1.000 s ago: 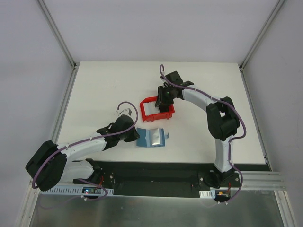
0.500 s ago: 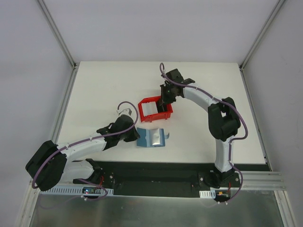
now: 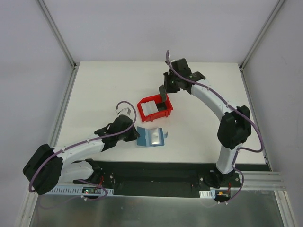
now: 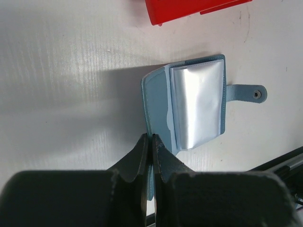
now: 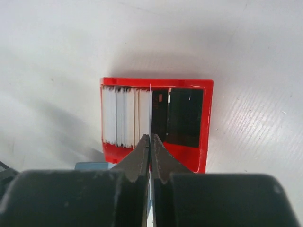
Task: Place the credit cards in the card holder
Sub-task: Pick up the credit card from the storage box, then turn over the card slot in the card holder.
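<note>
I have the holder [image 3: 150,138] open by the desk's [image 3: 104,90] near edge, long axis left-right, tab [image 4: 251,93] pointing right.
Left gripper [image 4: 151,142] pinches its left flap. Right gripper [image 5: 150,139] clamps one card [image 5: 150,101] edge-on over the bin [image 5: 206,123], where cards [image 5: 120,116] stand upright.

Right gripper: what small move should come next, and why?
Probably lift the right gripper clear of the red bin and head toward the card holder. It is shut on one credit card edge-on, and the left gripper pinches the open holder's edge.
</note>
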`<control>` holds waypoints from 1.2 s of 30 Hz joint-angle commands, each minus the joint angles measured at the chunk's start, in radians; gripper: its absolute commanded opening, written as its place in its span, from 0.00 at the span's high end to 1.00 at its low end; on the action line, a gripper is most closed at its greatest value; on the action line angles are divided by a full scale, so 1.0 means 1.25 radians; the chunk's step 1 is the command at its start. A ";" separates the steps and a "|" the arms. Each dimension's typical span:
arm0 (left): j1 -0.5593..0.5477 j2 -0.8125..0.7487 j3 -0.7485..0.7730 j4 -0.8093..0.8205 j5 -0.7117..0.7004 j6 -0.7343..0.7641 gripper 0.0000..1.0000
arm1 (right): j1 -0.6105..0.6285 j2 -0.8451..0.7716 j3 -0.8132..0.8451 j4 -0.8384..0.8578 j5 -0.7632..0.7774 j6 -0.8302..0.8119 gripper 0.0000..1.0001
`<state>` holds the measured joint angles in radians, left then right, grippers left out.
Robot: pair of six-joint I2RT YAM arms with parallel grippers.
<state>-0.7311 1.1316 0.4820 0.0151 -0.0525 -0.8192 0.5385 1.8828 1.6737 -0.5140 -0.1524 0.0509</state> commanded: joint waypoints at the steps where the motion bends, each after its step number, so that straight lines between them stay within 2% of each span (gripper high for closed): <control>1: 0.007 -0.027 -0.024 -0.010 0.010 -0.008 1.00 | 0.001 -0.080 -0.003 0.037 -0.003 0.002 1.00; 10: 0.007 -0.029 -0.035 -0.010 0.011 -0.006 1.00 | 0.001 -0.118 -0.020 0.064 -0.080 0.028 1.00; 23: 0.007 -0.035 -0.036 -0.028 0.006 -0.016 1.00 | 0.001 -0.224 -0.058 0.075 -0.089 0.028 1.00; 36: 0.007 -0.046 -0.044 -0.033 0.004 -0.026 1.00 | 0.001 -0.387 -0.212 0.134 -0.087 0.078 1.00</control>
<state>-0.7311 1.0870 0.4347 0.0002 -0.0525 -0.8394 0.5385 1.4940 1.4578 -0.4038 -0.2554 0.1127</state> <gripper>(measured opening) 0.009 0.009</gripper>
